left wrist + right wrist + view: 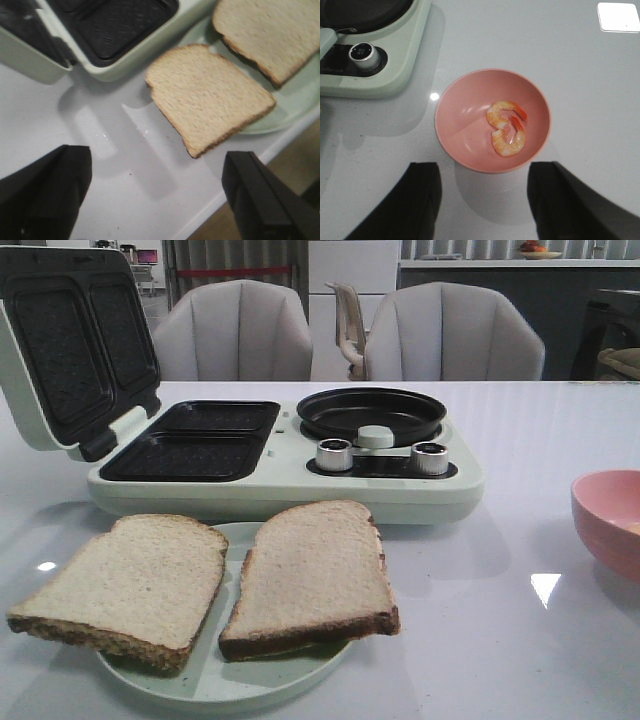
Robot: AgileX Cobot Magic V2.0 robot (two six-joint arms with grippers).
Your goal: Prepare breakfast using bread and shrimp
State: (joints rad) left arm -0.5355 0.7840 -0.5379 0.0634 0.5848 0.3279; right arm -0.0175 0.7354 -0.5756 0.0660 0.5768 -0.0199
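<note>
Your glossy white desk (520, 640): bread (310, 575) at front edge, shrimp (507, 127) toward right edge. Grey chairs (455, 335) behind. Left gripper (160, 200) and right gripper (482, 200) both spread, empty.

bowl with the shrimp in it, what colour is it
Pink, plain with no pattern. The bowl shows best in the right wrist view, holding the shrimp.

Behind your white glossy table (560, 430) you see two grey padded chairs (240, 332), side by side, and a beige chair (350, 325) between them further back. A white cabinet (352, 270) stands at the far wall, and ceiling lights reflect on the tabletop.
</note>
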